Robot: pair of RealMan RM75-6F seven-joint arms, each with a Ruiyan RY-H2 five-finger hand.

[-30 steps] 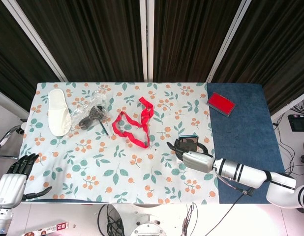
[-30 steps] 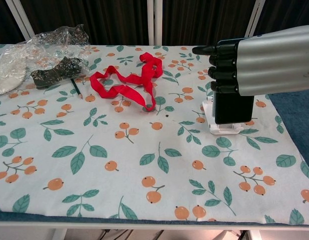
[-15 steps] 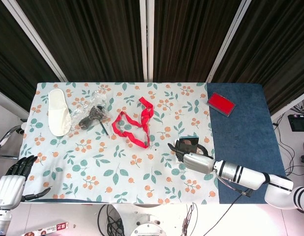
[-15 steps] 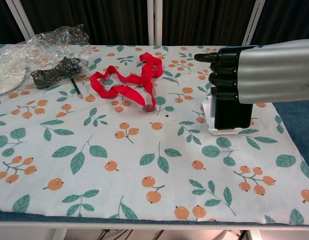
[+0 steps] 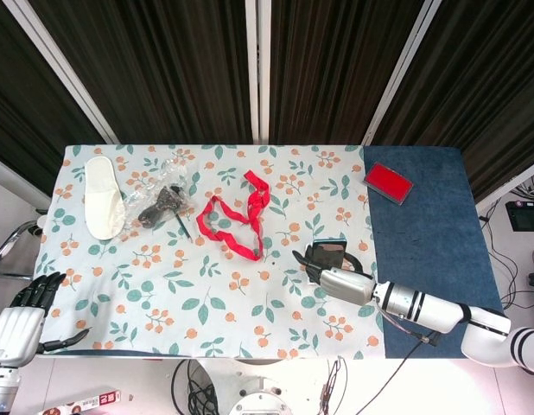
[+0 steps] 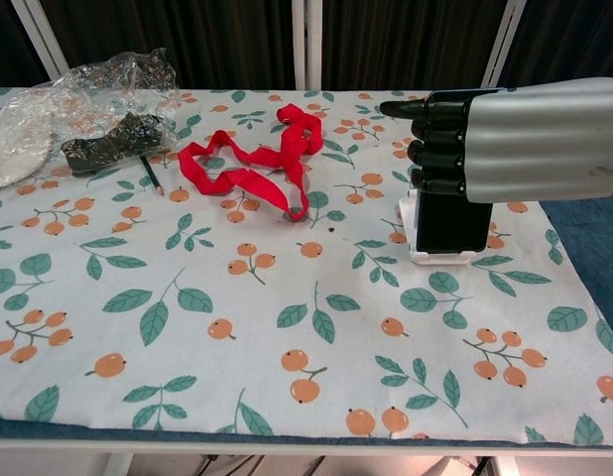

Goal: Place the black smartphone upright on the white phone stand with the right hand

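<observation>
The black smartphone (image 6: 447, 224) stands upright with its lower edge in the white phone stand (image 6: 437, 257), right of the table's middle. My right hand (image 6: 505, 139) comes in from the right and grips the phone's upper part, dark fingers (image 6: 430, 127) wrapped across its front face. In the head view the right hand (image 5: 340, 279) covers part of the phone (image 5: 326, 255); only a bit of the stand (image 5: 335, 243) shows behind it. My left hand (image 5: 21, 320) hangs off the table's front left corner, fingers apart and holding nothing.
A red ribbon (image 6: 257, 171) lies looped left of the stand. A crumpled plastic bag (image 6: 88, 99) with a dark object and a pencil (image 6: 151, 176) sits far left, beside a white slipper (image 5: 103, 207). A red case (image 5: 388, 182) rests on the blue mat (image 5: 431, 233).
My right hand has come down slightly with the phone, and the stand has barely moved. The left hand has barely moved.
</observation>
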